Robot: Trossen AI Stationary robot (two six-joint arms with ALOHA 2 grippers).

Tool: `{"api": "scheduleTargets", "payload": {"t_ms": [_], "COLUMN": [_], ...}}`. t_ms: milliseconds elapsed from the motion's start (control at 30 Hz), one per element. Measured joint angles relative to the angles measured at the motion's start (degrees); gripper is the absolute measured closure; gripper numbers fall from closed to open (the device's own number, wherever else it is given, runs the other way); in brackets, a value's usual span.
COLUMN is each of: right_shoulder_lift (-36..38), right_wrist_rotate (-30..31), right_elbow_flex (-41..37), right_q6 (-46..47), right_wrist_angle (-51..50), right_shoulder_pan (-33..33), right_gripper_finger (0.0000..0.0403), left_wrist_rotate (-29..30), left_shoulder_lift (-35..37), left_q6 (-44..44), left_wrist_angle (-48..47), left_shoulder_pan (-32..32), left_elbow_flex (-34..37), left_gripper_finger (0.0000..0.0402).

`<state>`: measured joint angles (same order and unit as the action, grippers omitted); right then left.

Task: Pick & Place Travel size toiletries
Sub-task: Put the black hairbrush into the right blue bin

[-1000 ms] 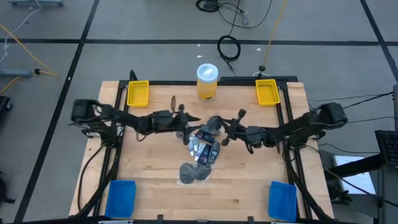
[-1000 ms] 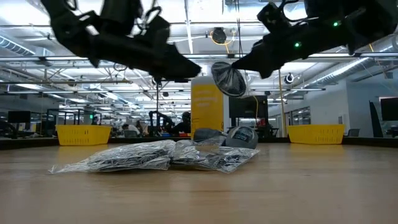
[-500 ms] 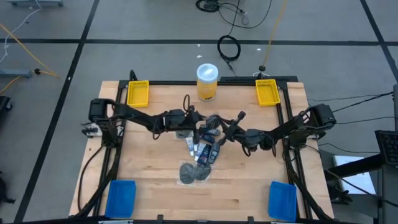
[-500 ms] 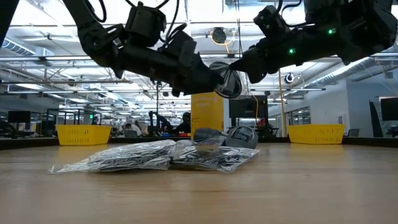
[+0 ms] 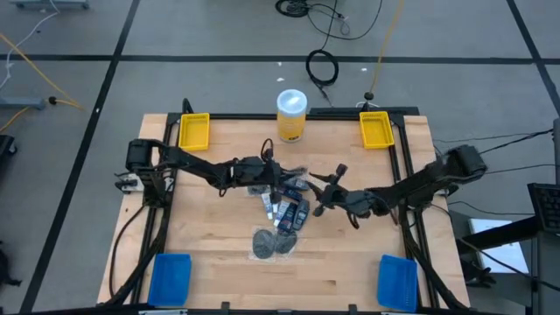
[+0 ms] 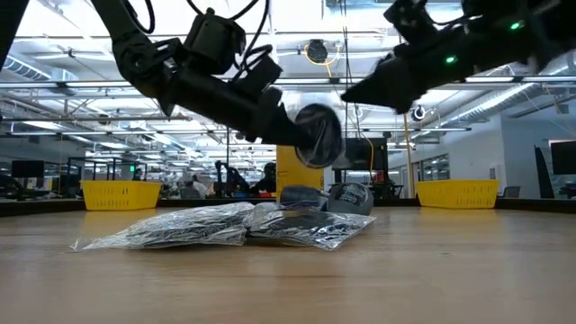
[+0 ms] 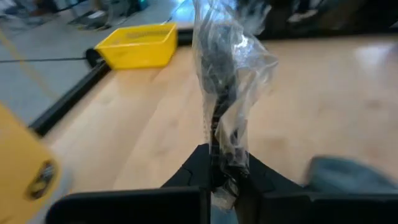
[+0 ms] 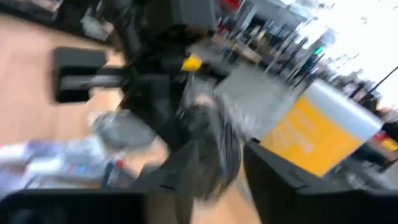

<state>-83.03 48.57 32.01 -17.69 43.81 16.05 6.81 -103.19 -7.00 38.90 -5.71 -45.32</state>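
One travel size toiletry, a grey mesh-like disc in a clear bag [image 6: 315,139], hangs in the air above the table's middle, with my left gripper [image 7: 227,177] shut on it. My right gripper [image 5: 320,198] stands open just to the disc's right, apart from it in the low view [image 6: 360,90]. In the right wrist view the bagged disc [image 8: 211,143] shows blurred just beyond the spread fingers. The other bagged toiletries [image 5: 284,213] lie in a heap on the wood below, with two more discs [image 5: 273,243] toward the near edge. My left gripper pinches the clear bag's edge [image 7: 225,163] between its two fingers, with the dark disc [image 7: 217,106] edge-on beyond the tips. The fingers come from the table's left, slanting slightly down. The packet is lifted clear of the heap and the table.
A large yellow jar with a white lid [image 5: 291,114] stands at the far edge. Yellow bins [image 5: 193,131] [image 5: 375,129] sit at the far corners and blue bins [image 5: 171,278] [image 5: 396,280] at the near corners. The bagged heap [image 6: 234,225] spreads across the table's middle.
My left gripper has gone right and down to the bagged disc that my right gripper held up, and has shut on it. My right gripper has opened and let go. The disc has sunk a little with the left gripper.
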Motion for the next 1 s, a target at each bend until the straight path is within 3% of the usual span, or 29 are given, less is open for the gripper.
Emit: {"api": "scheduleTargets", "payload": {"t_ms": [100, 200, 333, 467, 733, 900, 1000], "right_shoulder_lift": [8.2, 12.3, 10.6, 4.9, -3.4, -4.7, -4.4], "right_wrist_rotate": [-8.9, -18.6, -26.6, -32.1, -35.3, -34.6, -31.8], "right_elbow_flex": [1.4, 4.9, 10.0, 14.2, 19.5, 19.6, 19.6], "right_q6": [9.2, 14.1, 12.2, 7.2, 3.1, 2.4, 2.3], "right_wrist_angle": [-16.9, -29.5, -37.2, -39.0, -38.7, -37.8, -38.0], "right_shoulder_pan": [-0.4, -3.5, -8.2, -11.6, -13.4, -13.0, -11.9], "right_gripper_finger": [0.0217, 0.0174, 0.0147, 0.0148, 0.0206, 0.0292, 0.0354], "left_wrist_rotate": [4.0, 4.2, 4.3, 4.3, 4.3, 4.4, 5.0], "left_shoulder_lift": [0.0, 0.0, 0.0, 0.0, 0.0, 0.0, 0.0], "left_q6": [-4.4, -9.0, -14.0, -17.7, -18.1, -15.7, -14.8], "left_wrist_angle": [-3.1, -4.6, -4.6, -4.4, -2.8, -2.2, -2.4], "left_shoulder_pan": [0.6, 1.5, 2.9, 4.3, 5.2, 5.2, 5.3], "left_elbow_flex": [0.0, 0.0, 0.0, 0.0, 0.0, 0.0, 0.0], "left_gripper_finger": [0.0365, 0.0383, 0.0388, 0.036, 0.0374, 0.0382, 0.0361]}}
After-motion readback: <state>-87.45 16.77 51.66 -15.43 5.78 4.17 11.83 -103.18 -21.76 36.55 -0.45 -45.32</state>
